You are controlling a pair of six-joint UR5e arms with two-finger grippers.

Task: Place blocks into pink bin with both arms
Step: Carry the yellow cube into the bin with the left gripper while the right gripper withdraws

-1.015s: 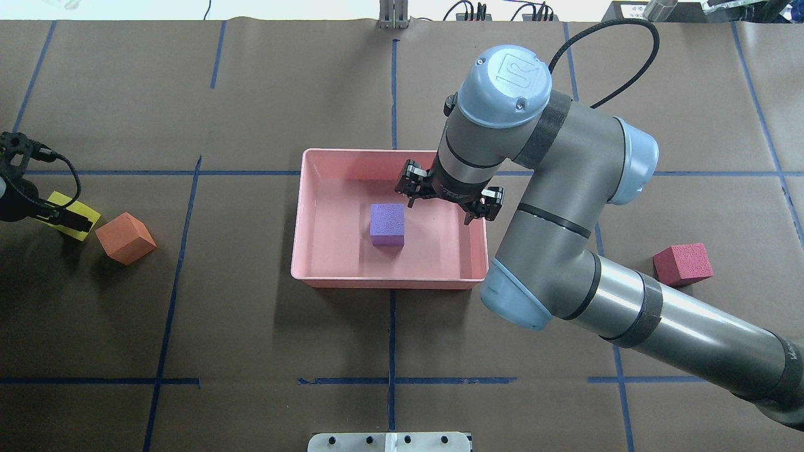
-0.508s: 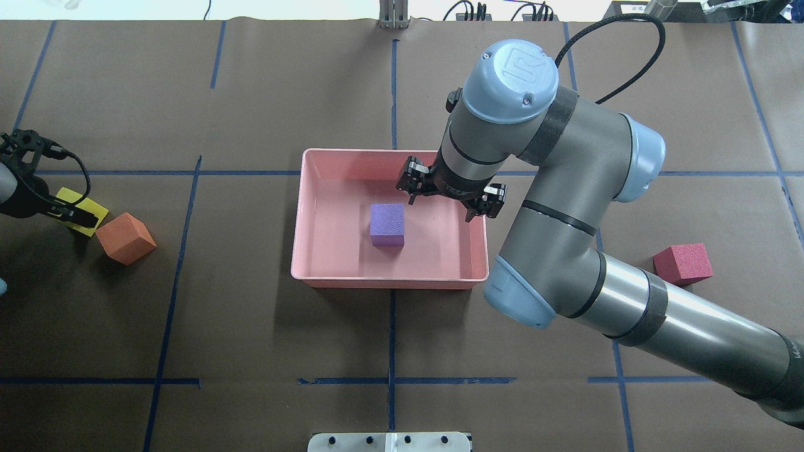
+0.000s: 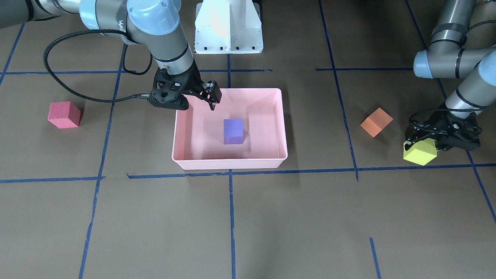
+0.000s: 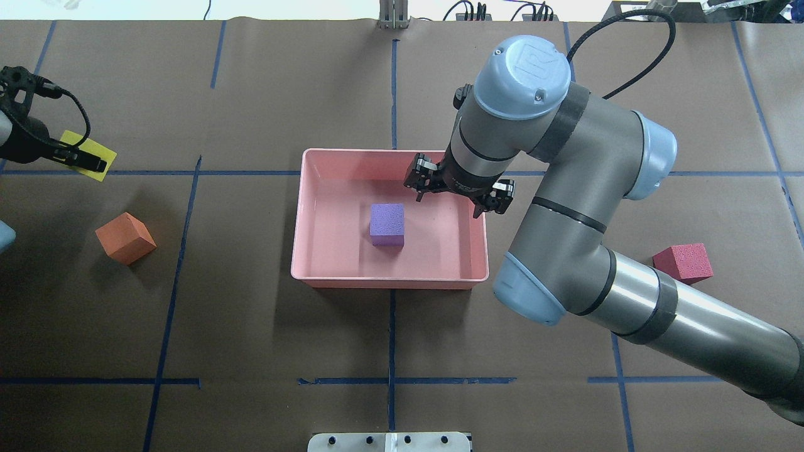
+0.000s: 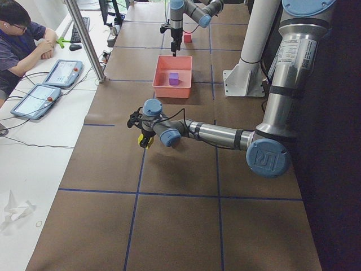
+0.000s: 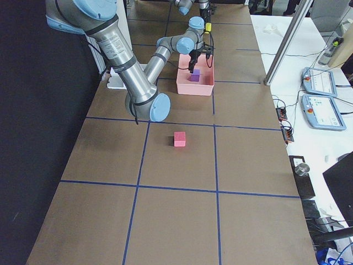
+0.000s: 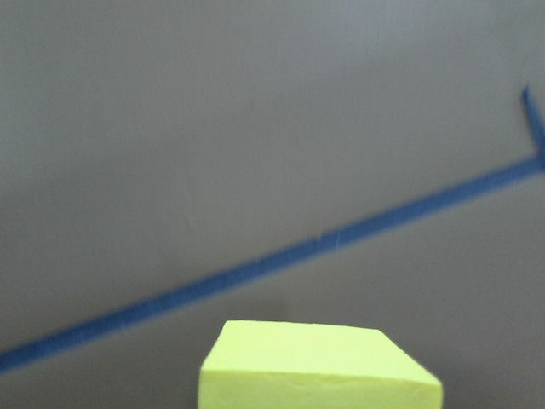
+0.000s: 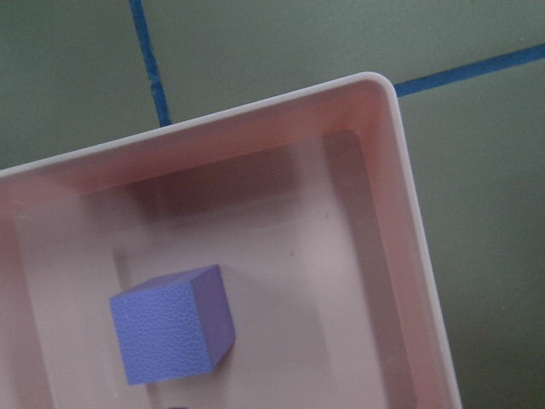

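Change over the last 1 s, overhead view: the left gripper (image 4: 86, 162), clamped on the yellow block (image 4: 88, 152), has gone from just beside the orange block (image 4: 125, 237) up toward the upper left of the frame. The 2 are now well apart. The yellow block looks clear of the table (image 4: 251, 326), though I cannot confirm the gap. The right gripper (image 4: 456, 196) has drifted slightly to the right and up-frame, with its jaws apart and nothing in them.

Meaning: 1 of 4 blocks is delivered. The purple block (image 4: 387, 223) sits flat on the floor of the pink bin (image 4: 389, 280), near its middle. The yellow block appears to be picked up and ready to carry rightward to the bin. The orange block at left and the red block (image 4: 683, 263) at right are on the table, untouched.

Pose: the right arm reaches in from lower right, wrist pointing down over the bin's upper-right part, to the right of and above the purple block. The left arm is low at the left edge, wrist pointing down.
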